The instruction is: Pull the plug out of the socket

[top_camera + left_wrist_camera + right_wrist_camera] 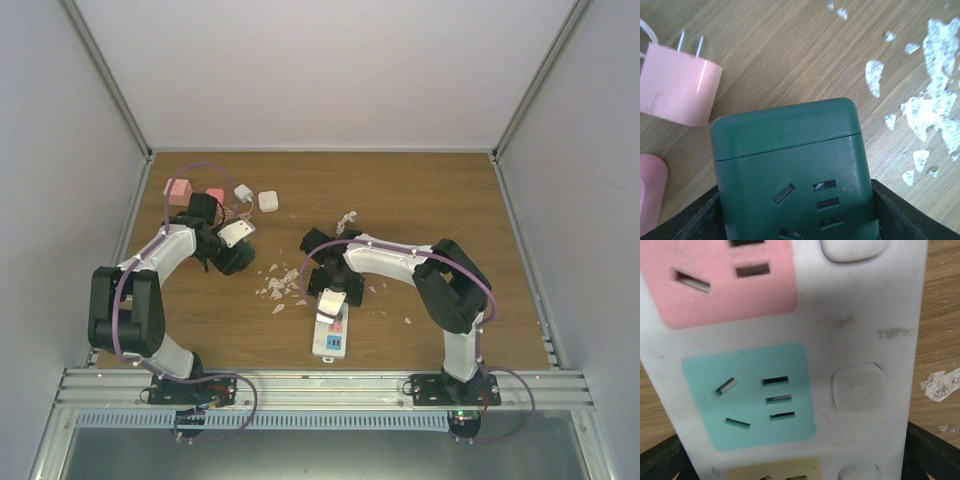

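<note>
Closing right hand [330,302] on socket by table's [420,200] near edge. Gripping green cube [790,150] in left hand [232,252]. Calls for setting it down.

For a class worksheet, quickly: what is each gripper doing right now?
Left gripper: closed on the green cube.
Right gripper: closing on the power strip.

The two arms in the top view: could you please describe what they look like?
Both the left arm and the right arm have curved white links between bulky black joint housings. A thin purple cable loops along each. The left hand and the right hand are black, each topped by a white plate.
</note>
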{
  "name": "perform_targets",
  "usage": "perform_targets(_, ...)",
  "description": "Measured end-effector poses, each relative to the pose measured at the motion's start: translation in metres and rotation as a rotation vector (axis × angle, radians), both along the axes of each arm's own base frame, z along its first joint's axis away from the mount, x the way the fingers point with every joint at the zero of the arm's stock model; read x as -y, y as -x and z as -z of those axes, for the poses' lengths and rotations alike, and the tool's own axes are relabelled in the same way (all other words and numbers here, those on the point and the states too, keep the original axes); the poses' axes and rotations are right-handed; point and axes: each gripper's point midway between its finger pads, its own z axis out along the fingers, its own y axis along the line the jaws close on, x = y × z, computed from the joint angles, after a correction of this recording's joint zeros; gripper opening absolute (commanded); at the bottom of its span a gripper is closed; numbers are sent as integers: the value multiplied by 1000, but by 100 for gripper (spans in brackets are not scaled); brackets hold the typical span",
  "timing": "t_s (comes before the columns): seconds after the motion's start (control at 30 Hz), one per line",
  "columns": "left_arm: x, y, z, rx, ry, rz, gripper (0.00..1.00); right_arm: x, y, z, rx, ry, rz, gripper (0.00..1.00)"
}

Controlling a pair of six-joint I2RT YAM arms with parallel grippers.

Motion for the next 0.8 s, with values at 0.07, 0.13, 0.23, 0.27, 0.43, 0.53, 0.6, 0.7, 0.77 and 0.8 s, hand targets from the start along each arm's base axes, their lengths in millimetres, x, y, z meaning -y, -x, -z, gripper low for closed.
perform_targets(0.07,-5,1,6,-15,-23,-1,50,0,0,0,-3,3,6,86)
perform_targets(0.13,-10,1,13,-33,-48,-1,56,-1,1,-1,-7,4,17,82)
perform_targets(0.23,-16,4,21,-57,-67,-1,75,-1,1,-2,-13,5,30,75)
perform_targets(0.27,-18,4,21,-59,-68,2,81,-1,2,-2,-14,5,35,73)
perform_targets(0.43,-20,4,17,-64,-60,9,99,0,3,-1,-26,13,67,66)
perform_targets(0.53,-18,1,8,-46,-49,15,99,-1,4,-1,-41,17,109,62)
perform_targets(0.6,-18,-3,-4,-13,-47,16,99,-3,5,-1,-62,19,157,60)
perform_targets(0.7,-18,-10,-25,51,-46,16,99,-7,5,-2,-102,22,252,60)
perform_targets(0.77,-17,-15,-40,98,-45,16,99,-10,3,-2,-131,15,324,60)
perform_targets(0.8,-17,-17,-45,113,-45,16,99,-11,1,-2,-141,12,361,60)
